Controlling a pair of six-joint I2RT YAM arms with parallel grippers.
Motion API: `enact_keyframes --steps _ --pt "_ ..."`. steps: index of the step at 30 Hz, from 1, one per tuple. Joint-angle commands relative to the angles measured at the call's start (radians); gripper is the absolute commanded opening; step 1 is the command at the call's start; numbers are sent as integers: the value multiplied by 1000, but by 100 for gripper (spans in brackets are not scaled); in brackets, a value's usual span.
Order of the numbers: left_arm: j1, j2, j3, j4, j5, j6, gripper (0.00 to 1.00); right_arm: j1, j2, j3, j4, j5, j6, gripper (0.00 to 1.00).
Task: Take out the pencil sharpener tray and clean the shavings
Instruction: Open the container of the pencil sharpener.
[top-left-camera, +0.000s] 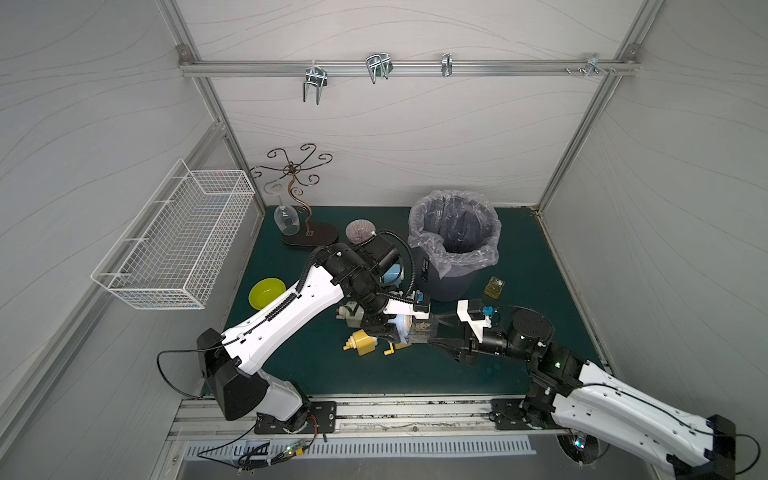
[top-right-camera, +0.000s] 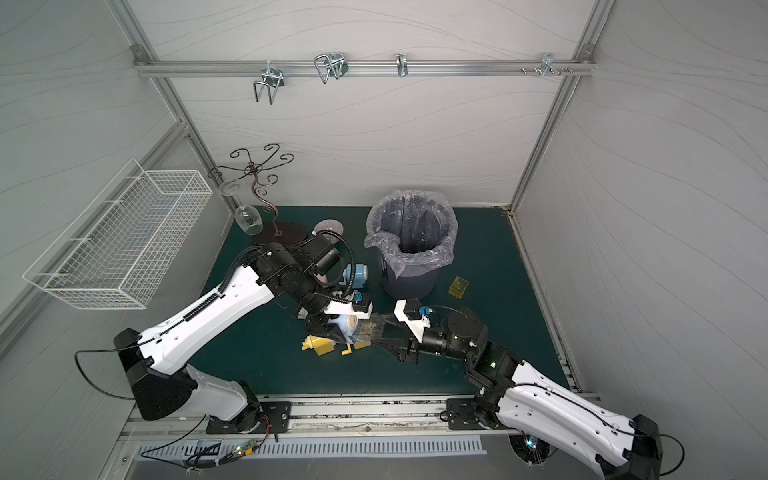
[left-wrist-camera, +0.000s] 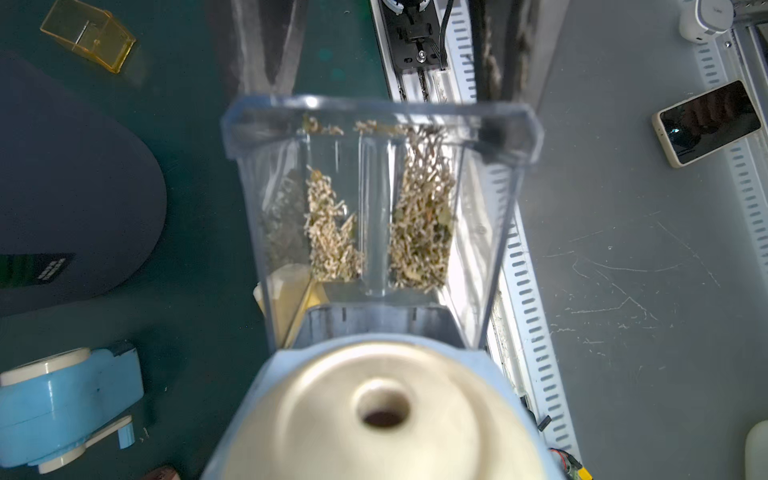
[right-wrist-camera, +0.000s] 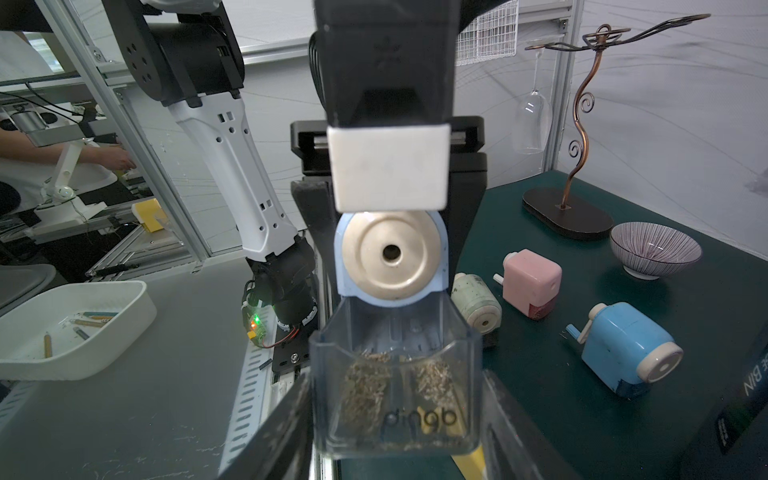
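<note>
Two end effectors: the left end effector (top-left-camera: 383, 328) is pressed onto the pale-blue sharpener (right-wrist-camera: 390, 253); the right end effector (top-left-camera: 432, 329) pinches the tray (left-wrist-camera: 382, 109) by its side walls at the outer end.
Tray: clear, open side up, drawn part-way out of the sharpener, inner end still in the slot.
Axis: long axis runs 9 to 3 o'clock in both top views, and the outer end points to 3 o'clock.
Shavings: the shavings (left-wrist-camera: 419, 216) lie on the tray floor in two tan strips, either side of a lengthwise rib.
Place: near mid-tabletop (top-left-camera: 332, 374), with the bin (top-left-camera: 451, 284) close by at 1 o'clock.
</note>
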Motion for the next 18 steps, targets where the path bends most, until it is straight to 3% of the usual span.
enact_keyframes --steps 1,18 --pt "3 -32 -2 -53 -13 27 0 -10 -41 -3 12 57 -18 0" --pt "31 -103 -85 -29 -28 17 0 -46 -95 92 -85 202 -107 0"
